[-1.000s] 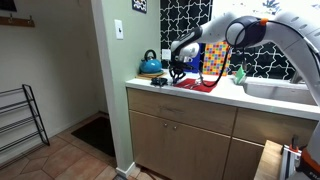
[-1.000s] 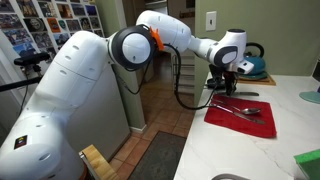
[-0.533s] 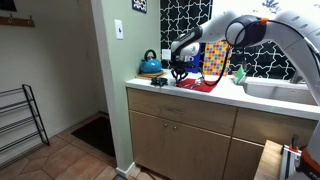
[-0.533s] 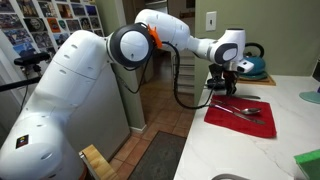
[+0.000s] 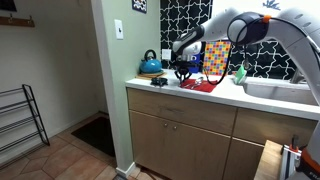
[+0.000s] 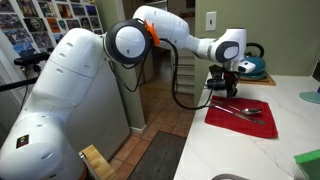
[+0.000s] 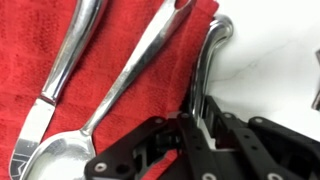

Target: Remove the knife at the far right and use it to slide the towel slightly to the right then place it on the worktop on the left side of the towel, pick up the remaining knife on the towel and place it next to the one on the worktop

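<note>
Gripping shiny knife (image 7: pixel 212 45), red towel (image 7: pixel 100 60) beside

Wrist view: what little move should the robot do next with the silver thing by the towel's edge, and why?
Probably lift it straight up a little. The gripper straddles the silver utensil, which lies at the edge of the red towel, partly on the white worktop. Lifting keeps it off the spoon alongside. The grip is already closed.
</note>
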Tool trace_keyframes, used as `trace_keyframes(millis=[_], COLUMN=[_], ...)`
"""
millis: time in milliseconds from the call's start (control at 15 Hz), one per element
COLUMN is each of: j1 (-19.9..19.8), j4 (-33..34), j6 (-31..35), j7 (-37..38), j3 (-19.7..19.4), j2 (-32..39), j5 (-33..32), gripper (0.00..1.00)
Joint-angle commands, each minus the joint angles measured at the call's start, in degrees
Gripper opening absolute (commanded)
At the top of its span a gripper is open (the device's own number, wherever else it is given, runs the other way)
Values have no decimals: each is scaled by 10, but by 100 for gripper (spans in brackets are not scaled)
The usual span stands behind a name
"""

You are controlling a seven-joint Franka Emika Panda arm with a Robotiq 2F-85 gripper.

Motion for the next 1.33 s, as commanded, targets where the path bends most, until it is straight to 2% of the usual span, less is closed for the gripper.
trace_keyframes(millis=[0,600,1267], j1=[1,1,-8], j4=[-52,-116,-80], j6=[-17,-15,7], j7=[-30,-116,-132], j3=[-6,-17,27], j2=[-33,-72,-66], j5=[-26,-88,-16], gripper=[5,5,5])
